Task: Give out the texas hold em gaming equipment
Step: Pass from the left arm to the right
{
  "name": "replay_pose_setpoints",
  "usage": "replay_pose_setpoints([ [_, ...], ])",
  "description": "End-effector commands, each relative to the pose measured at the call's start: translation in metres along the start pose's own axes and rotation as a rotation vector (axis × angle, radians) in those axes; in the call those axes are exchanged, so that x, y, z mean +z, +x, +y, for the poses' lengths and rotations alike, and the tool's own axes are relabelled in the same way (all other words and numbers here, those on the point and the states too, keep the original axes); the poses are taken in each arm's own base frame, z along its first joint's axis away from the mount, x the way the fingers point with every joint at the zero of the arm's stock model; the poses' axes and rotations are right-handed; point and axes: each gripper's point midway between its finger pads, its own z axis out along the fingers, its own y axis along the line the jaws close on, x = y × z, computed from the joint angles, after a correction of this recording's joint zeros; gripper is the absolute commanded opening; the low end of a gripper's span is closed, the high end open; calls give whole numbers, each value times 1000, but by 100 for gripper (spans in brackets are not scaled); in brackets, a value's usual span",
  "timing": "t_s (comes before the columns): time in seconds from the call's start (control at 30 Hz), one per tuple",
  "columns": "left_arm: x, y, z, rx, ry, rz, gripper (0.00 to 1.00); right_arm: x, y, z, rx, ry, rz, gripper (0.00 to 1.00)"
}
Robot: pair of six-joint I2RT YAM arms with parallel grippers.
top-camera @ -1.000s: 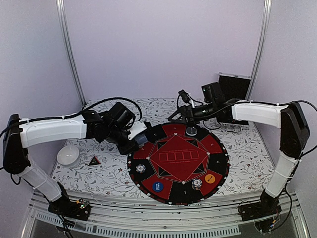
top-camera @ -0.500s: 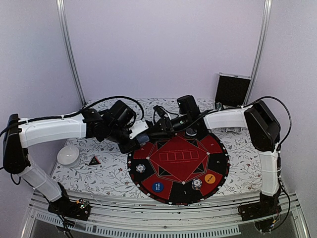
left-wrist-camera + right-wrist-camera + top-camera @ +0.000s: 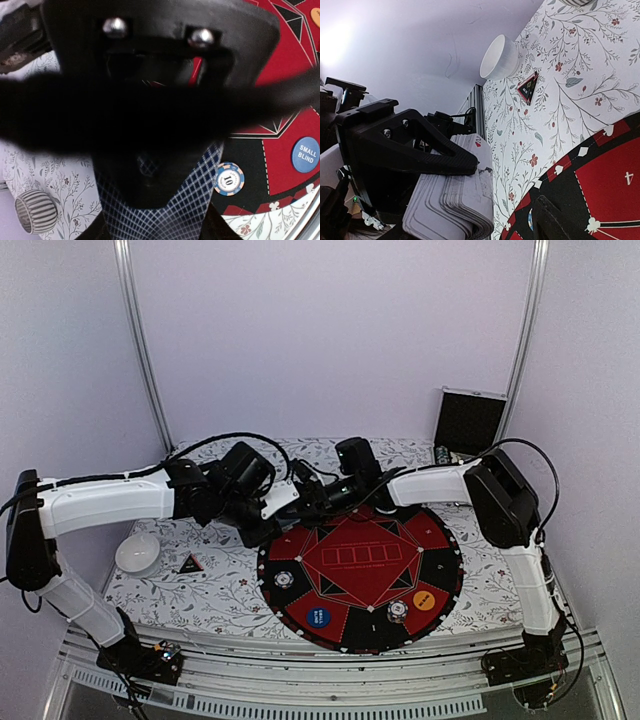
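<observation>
- While the left fingers (image 3: 425, 150) pinch the deck of cards (image 3: 457, 200) by its side edges, it hangs over the far-left rim of the round mat (image 3: 432, 532), above the table (image 3: 200, 595).
- Right fingers (image 3: 549, 222) sit just beside the deck. They are still spread, not pinching.
- Rest of the kit lies on the mat, toward the near side: striped chips (image 3: 285, 579), blue marker disc (image 3: 318, 617), orange marker disc (image 3: 424, 600).
- Handling, my read: cards are light, thin, springy and slick face to face. The stack edge in the right wrist view is stepped, so pulling one card can drag its neighbours.
- Take the top card by an exposed corner or short edge, one finger above and one below. Slide it off in its own plane rather than lifting.
- Risk: a loose hold on the stack spills it, and a hard squeeze bows it.
- Chips look stiff and heavier, so grip them across the rim.
</observation>
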Motion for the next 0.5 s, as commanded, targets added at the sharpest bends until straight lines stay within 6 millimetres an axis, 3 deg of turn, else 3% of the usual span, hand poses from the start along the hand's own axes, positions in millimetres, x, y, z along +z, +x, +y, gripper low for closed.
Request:
replay_pose_setpoints([
  [0.0,-13,-32,7,15,-32,-110,41,12,2,-1,6,-21,18,67],
  [0.07,-13,-33,7,17,-32,-113,41,13,3,-3,11,-17,16,67],
  [0.17,-13,-36,8,18,-35,-127,41,14,2,-3,16,-22,19,56],
  [0.47,-18,-39,10,21,-50,-156,42,11,1,8,4,-64,39,4],
])
